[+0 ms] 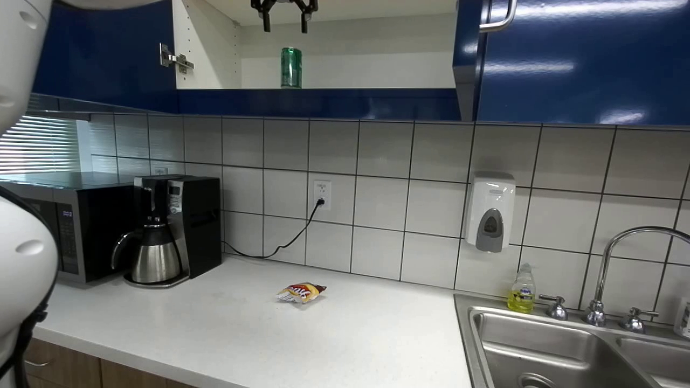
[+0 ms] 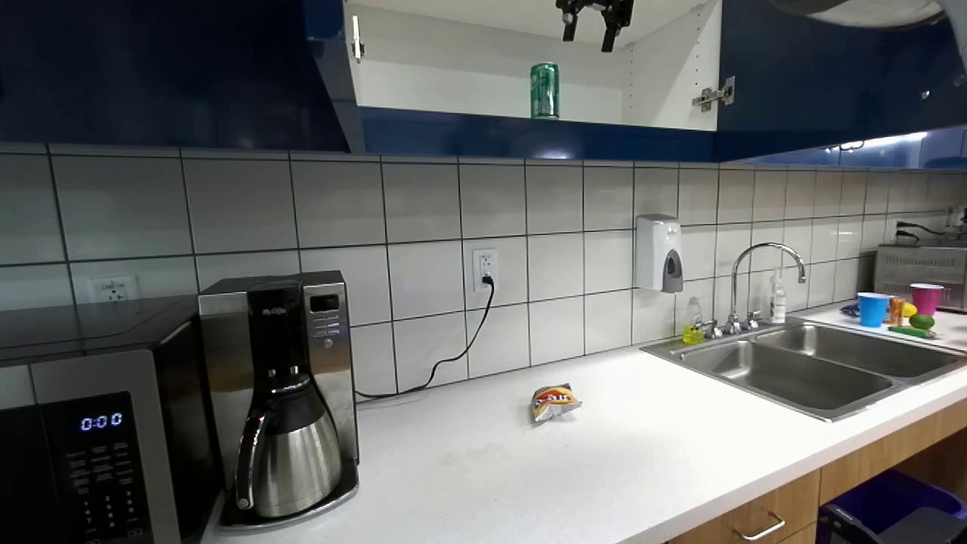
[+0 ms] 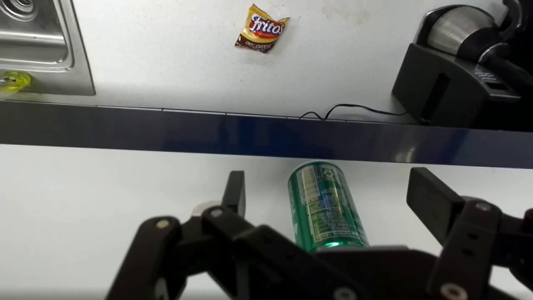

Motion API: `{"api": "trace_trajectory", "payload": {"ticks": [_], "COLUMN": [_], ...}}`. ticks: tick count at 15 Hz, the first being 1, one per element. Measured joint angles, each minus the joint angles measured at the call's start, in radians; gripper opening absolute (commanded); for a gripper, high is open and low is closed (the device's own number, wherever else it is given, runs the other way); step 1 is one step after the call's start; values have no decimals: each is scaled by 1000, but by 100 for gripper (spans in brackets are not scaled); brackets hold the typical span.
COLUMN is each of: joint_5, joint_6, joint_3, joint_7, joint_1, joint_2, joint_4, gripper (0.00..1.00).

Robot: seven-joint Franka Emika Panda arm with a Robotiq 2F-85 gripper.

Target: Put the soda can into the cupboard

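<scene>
A small green cylindrical soda can (image 1: 291, 68) stands upright inside a wall-mounted cupboard (image 1: 372, 59) with a pale beige interior, just behind the cupboard's glossy dark blue front rail (image 1: 345, 103). Above the can and clear of it are black jointed fingers (image 3: 435, 204), spread wide apart and gripping nothing; in the wrist view the can shows in the gap between them, touching neither. On either side of the can, the cupboard's dark blue doors (image 1: 108, 59) stand open.

Farther out, below the can, a white outlet (image 1: 322, 189) with a black cord (image 1: 282, 247) plugged in is set in the pale tiled wall (image 1: 329, 145). Lower again beneath the can, a small, crinkled yellow, red and brown Fritos bag (image 1: 301, 292) lies on the white surface (image 1: 350, 339).

In both exterior views, below the can and to its right, come a white and grey wall dispenser (image 1: 490, 210), a clear bottle of yellow liquid (image 1: 521, 293) and a stainless steel double sink (image 1: 539, 335). Below the can and to its left are a black and silver coffee maker (image 2: 340, 363) with a steel pot (image 2: 298, 465) and, farther left, a black and grey microwave (image 2: 98, 446). Farthest from the can, in an exterior view, a blue cup (image 2: 873, 310) and a pink cup (image 2: 926, 300) stand well to its right.
</scene>
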Motion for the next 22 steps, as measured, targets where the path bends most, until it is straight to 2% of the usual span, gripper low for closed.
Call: {"api": "trace_trajectory", "payload": {"ticks": [5,9,16,22], "joint_5": [18,20,28,65], "joint_6": [-26,-26,7,123], "joint_3": [0,-1,-4,-20], "joint_7": [-38,-67,-128,-199], "joint_1": [-13,-14,-14,-14], "joint_2": [-74,-162,-357,-524], "joint_4": [-86,-215,-542,-864], "gripper": [100,100,100,100]}}
